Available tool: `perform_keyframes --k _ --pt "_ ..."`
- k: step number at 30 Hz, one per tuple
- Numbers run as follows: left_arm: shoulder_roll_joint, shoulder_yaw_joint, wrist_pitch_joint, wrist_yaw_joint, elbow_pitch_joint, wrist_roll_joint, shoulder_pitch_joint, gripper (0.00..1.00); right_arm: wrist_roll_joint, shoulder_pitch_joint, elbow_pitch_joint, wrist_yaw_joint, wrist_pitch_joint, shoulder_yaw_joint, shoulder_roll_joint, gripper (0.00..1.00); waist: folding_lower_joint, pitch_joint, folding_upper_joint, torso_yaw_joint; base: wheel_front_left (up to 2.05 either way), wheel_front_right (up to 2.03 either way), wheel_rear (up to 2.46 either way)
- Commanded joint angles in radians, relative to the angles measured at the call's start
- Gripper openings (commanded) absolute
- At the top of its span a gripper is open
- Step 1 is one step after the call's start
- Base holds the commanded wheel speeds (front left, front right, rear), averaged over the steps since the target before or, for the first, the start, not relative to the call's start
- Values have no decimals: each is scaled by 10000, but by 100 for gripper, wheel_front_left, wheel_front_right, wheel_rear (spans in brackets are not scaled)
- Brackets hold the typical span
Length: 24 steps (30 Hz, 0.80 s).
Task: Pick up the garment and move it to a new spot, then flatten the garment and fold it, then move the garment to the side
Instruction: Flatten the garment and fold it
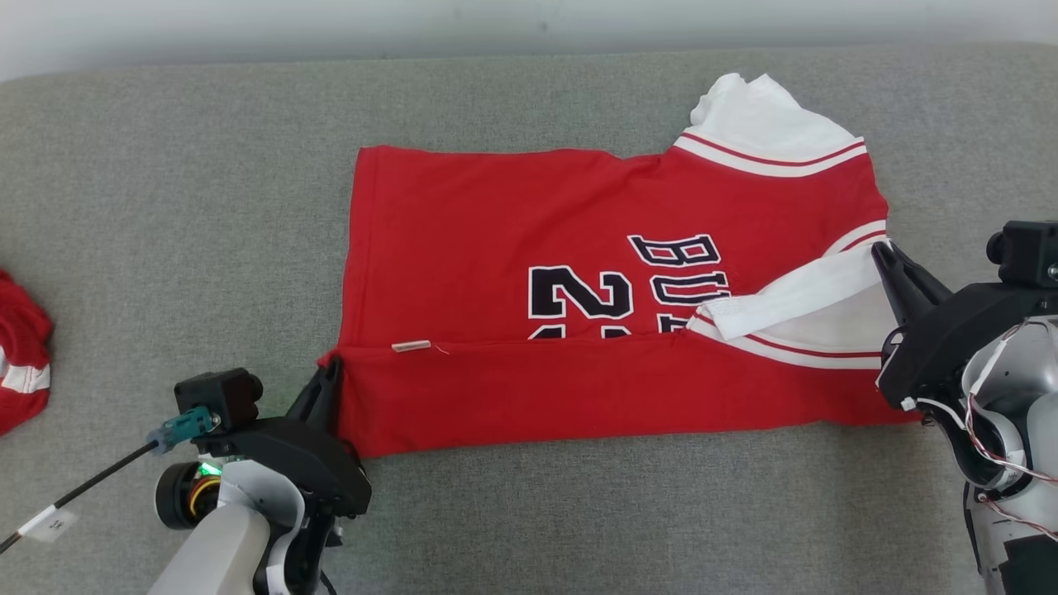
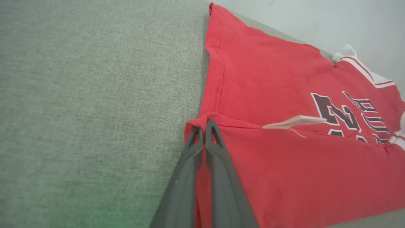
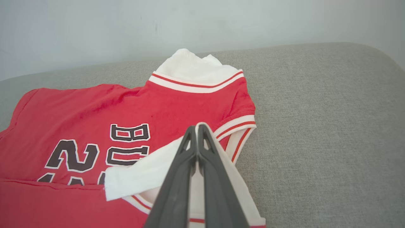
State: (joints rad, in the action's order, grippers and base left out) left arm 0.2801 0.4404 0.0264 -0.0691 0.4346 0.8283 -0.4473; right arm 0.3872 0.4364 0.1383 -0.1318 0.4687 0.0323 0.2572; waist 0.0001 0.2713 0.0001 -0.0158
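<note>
Fold step in hand: garment [image 1: 512, 240] lies mid-cushion [image 1: 165, 207], its near long edge lapped over itself. Left gripper [image 1: 329, 382] is clamped on the hem corner [image 2: 193, 123], right gripper [image 1: 883, 252] on the white sleeve [image 1: 793, 297]. Next, I'd judge: lay the flap flat, let go both ends, then fold end over end.

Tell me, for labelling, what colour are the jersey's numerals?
On the jersey, numerals are black, outlined white; clearest in the head view.
</note>
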Motion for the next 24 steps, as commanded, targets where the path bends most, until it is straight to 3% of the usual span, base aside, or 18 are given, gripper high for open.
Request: perform_keyframes --k 1,2,9,18,24 --pt "-3 23 126 -30 75 -173 -176 100 127 119 179 23 -60 27 -62 91 -1 34 -1 38 0 0 0" --pt "-15 36 177 -56 114 -178 -208 100 143 165 211 23 -134 -31 -95 100 -1 39 -1 52 0 0 0" --pt "143 223 647 -87 136 -573 119 100 198 -151 186 23 -508 434 -324 100 -1 -266 -1 107 0 0 0" --pt "632 751 945 -533 -360 -1278 1427 100 -584 -1888 -416 23 1017 1544 -832 100 -1 -793 -1 9 0 0 0" --pt "599 950 758 -796 -539 -1354 1654 100 -1150 -2359 -449 23 1409 2125 -1259 100 -1 -704 -1 -80 0 0 0"
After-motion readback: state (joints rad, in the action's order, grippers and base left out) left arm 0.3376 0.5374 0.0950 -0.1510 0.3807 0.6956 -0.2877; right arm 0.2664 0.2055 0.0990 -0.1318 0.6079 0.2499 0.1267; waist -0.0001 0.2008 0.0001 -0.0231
